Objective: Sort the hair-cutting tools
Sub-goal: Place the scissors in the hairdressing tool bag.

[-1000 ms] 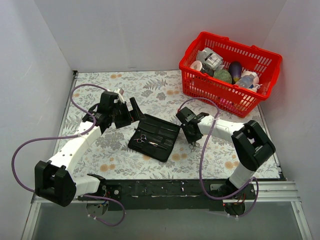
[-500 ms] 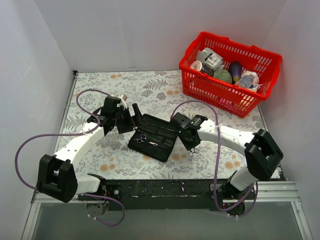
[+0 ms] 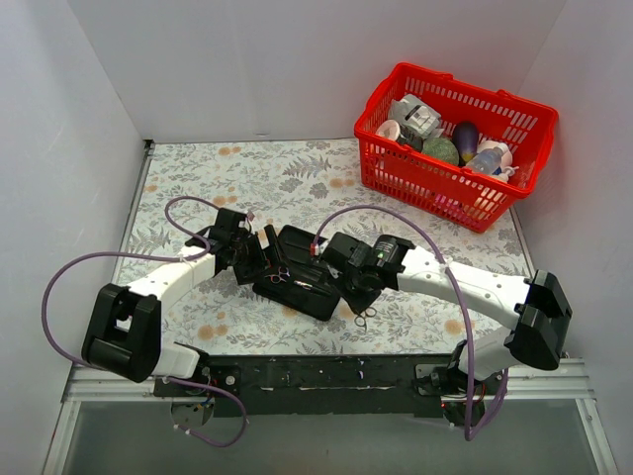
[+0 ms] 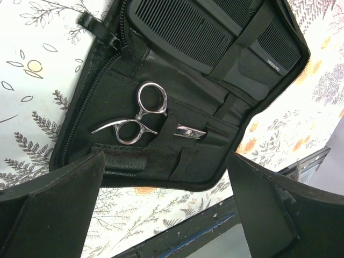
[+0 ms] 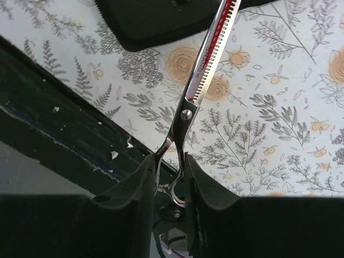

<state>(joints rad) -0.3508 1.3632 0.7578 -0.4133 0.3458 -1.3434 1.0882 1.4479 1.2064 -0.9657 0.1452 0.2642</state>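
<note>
Your right gripper [image 5: 171,166] is pinching the scissors [image 5: 201,80] at their rings, by the case's [image 4: 118,91] edge: likely stiff, light, slippery steel. Your left gripper [image 4: 165,161] is hanging wide above the case.

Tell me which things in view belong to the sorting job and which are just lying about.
Belong to the job:
- thinning scissors, clamped in the right gripper jaws
- ring-handled scissors, tucked in the case
- black comb, strapped in the case
- black zip case, open on the table

Just lying about:
- red basket at the far right, holding egg-shaped items
</note>
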